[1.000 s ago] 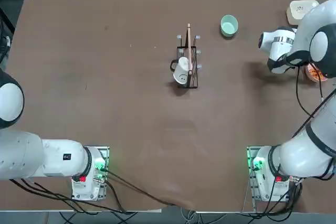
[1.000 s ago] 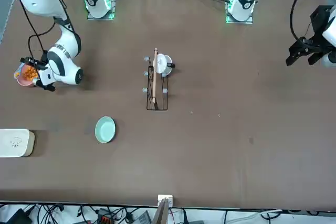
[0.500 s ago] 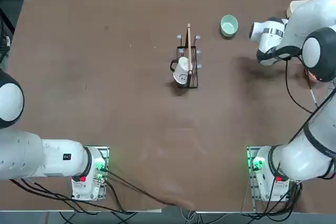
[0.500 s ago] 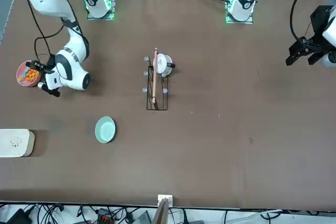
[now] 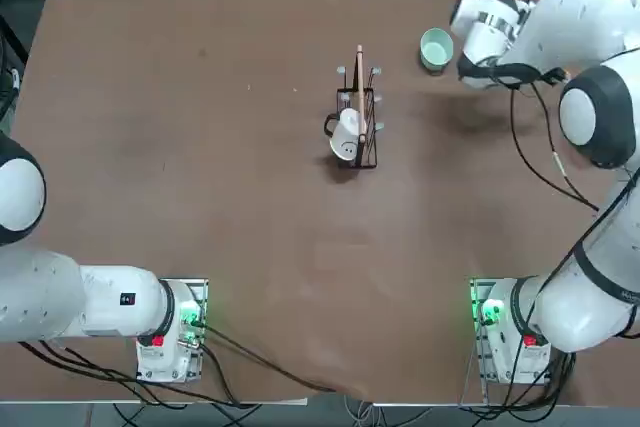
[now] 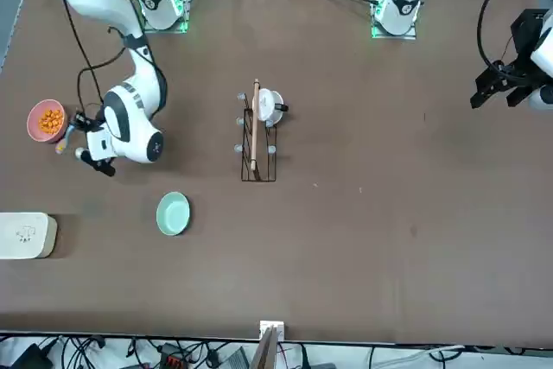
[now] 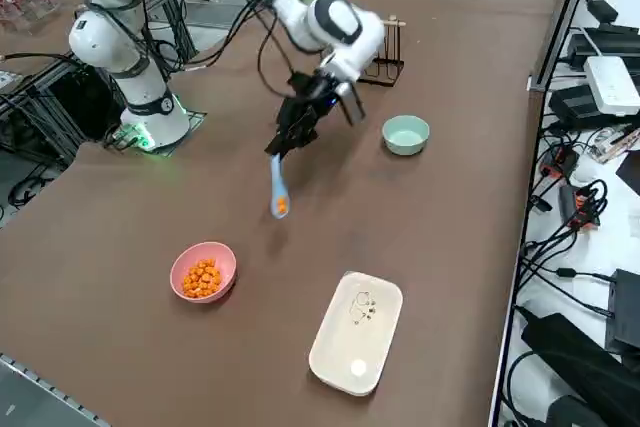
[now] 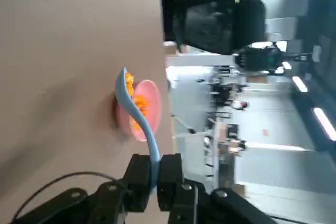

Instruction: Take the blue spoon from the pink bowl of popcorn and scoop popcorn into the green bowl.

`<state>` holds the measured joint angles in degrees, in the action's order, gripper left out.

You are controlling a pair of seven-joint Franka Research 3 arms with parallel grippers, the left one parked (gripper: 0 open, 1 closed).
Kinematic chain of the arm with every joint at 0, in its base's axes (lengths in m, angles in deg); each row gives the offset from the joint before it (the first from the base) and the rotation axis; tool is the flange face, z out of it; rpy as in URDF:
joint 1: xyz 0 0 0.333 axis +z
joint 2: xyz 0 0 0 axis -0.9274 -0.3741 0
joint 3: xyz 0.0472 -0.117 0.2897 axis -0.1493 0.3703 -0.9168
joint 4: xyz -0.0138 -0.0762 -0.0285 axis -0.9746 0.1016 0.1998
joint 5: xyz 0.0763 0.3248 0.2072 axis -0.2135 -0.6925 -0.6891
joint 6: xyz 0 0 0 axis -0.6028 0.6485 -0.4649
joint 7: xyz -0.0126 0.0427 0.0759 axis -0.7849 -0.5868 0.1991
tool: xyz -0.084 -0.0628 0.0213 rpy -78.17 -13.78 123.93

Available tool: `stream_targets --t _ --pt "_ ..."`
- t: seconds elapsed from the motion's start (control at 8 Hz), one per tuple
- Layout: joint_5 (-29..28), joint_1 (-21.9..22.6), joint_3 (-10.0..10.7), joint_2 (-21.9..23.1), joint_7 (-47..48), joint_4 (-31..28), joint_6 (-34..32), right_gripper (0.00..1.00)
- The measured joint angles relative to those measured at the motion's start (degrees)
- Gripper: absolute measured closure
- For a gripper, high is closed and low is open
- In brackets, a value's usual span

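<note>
1. The right gripper (image 7: 283, 144) sits at centre-left of the right side view, raised over bare table between the two bowls; its fingers are closed on the handle of the blue spoon (image 7: 278, 190), which sticks out ahead of it, held nearly level
2. The spoon carries a small load of orange popcorn (image 7: 282, 207); the wrist view shows the same pieces resting in the spoon's scoop
3. Judged step: carry the loaded spoon to the green bowl. Keep the scoop level and the travel smooth, because the load is loose and shallow and would likely roll off under a jerk or tilt
4. Bring the scoop over the middle of the green bowl (image 7: 406, 134) before rotating the wrist, and tip low over the rim so pieces do not bounce out
5. The pink bowl (image 7: 203, 271), at lower left of the right side view, holds a cluster of orange popcorn near its centre
6. The cream box (image 7: 356, 331), at lower centre, lies flat and closed; its contents cannot be seen
7. The green bowl, at upper centre-right, appears empty
8. The wire rack (image 5: 357, 127), mid-frame in the top view, holds a white mug (image 5: 346, 137)
</note>
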<state>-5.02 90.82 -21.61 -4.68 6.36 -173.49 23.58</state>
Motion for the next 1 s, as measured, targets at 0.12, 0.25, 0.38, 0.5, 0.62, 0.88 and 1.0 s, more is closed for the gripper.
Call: stream_targets --t 0.12,0.25,0.38,0.5,0.62,0.88,1.0 --pt "-3.6 2.7 -0.1 -0.5 -1.0 3.9 -0.2 0.89" --pt "-6.3 5.7 -0.2 -1.9 -1.4 7.8 -0.9 0.89" --pt "-7.7 9.2 -0.2 -4.2 -1.4 11.7 -3.1 0.89" --pt "-8.1 12.5 -0.3 -7.1 -1.4 15.8 -6.0 0.89" --pt "-8.2 15.3 -0.3 -9.9 -1.4 19.6 -8.1 0.89" --pt "-8.6 18.3 -0.2 -12.5 -1.4 24.7 -9.3 0.89" --pt "-8.8 19.1 -0.2 -12.8 -1.4 26.2 -9.4 0.89"
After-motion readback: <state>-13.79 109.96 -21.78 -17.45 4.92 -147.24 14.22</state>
